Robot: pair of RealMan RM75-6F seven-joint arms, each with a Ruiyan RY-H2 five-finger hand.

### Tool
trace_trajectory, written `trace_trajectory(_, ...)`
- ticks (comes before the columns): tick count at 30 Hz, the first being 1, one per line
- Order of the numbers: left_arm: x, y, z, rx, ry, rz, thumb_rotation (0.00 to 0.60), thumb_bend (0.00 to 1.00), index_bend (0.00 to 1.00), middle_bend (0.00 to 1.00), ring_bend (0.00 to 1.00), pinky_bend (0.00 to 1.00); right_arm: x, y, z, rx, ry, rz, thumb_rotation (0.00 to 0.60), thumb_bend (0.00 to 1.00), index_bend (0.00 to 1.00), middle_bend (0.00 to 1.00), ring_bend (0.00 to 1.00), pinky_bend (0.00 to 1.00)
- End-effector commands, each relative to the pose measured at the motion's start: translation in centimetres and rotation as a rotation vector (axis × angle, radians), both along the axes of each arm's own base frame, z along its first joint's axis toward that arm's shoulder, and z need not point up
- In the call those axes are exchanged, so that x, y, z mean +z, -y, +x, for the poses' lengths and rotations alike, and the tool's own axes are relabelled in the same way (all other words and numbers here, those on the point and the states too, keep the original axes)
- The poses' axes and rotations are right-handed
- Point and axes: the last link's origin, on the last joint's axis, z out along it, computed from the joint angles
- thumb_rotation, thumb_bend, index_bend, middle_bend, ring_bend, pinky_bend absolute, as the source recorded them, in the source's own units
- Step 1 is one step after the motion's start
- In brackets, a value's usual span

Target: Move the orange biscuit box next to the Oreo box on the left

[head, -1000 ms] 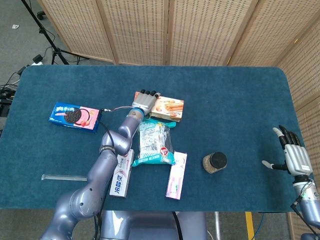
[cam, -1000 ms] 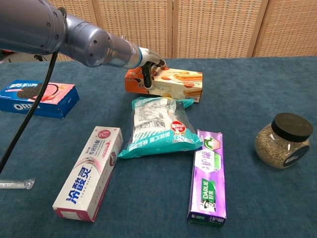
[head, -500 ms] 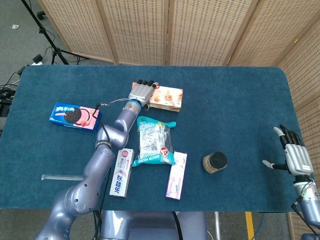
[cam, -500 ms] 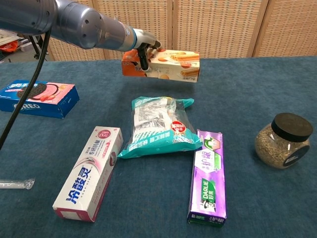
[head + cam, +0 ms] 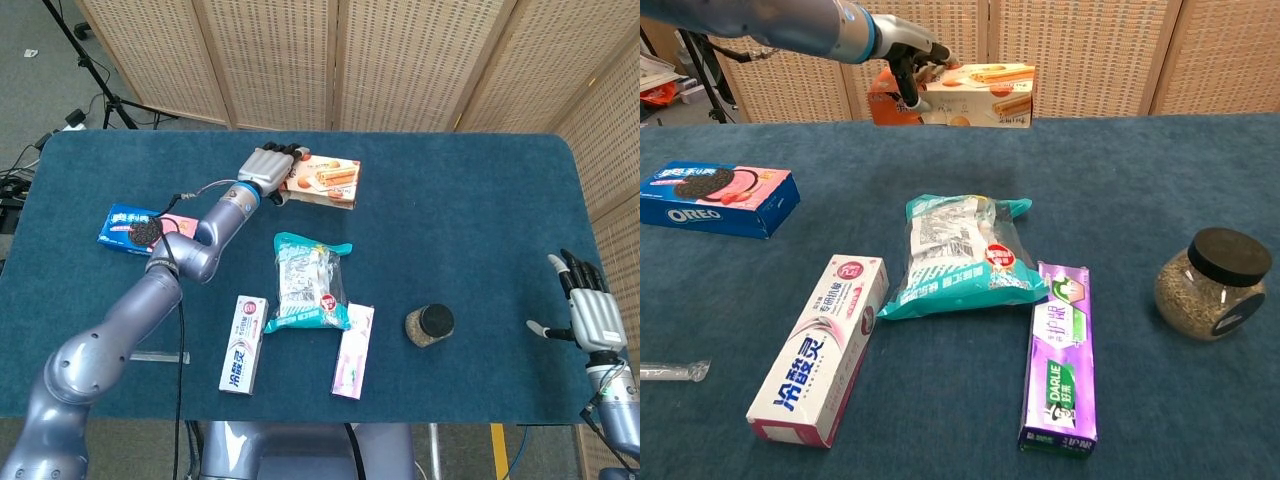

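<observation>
— What sort of place is this?
— A lab or recording studio: woven folding screens (image 5: 400, 60) ring a blue felt-covered table (image 5: 470, 210), with a black tripod stand (image 5: 85, 55) and floor cables (image 5: 20, 175).

"oreo" on blue box (image 5: 718, 200); "darlie" on purple carton (image 5: 1061, 365)

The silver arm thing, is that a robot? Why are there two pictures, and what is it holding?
Yes, it is a robot with two arms. Both pictures come from its own cameras: one on its head looking down, one on its chest looking across the blue table. Its left hand holds the orange biscuit box up in the air. Its right hand waits open at the table's edge. Lying on the table are an Oreo box, a snack bag, two toothpaste boxes and a jar.
</observation>
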Motion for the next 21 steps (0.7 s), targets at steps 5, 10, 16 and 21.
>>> trace_trajectory(5,10.2,8.0,-4.5,-0.040,0.062,0.013,0.600,0.52,0.35,0.10,0.13,0.07,-0.7,-0.4,0.6,0.015,-0.035,0.016,0.600,0.00,0.00,0.00,0.00,0.00)
trace_trajectory(10,13.5,11.3,-5.9,-0.008,0.047,0.048,0.600,0.52,0.35,0.10,0.13,0.07,-1.1,-0.7,0.8,0.010,-0.062,0.028,0.600,0.02,0.00,0.00,0.00,0.00)
trace_trajectory(16,17.4,15.0,-9.0,0.026,-0.011,0.100,0.600,0.52,0.35,0.10,0.13,0.07,-1.1,-0.9,1.0,0.007,-0.077,0.020,0.600,0.02,0.00,0.00,0.00,0.00)
trace_trajectory(21,20.0,18.0,-13.3,0.112,-0.042,0.126,0.600,0.52,0.35,0.10,0.13,0.07,-1.2,-0.9,1.1,0.001,-0.086,0.020,0.600,0.03,0.00,0.00,0.00,0.00)
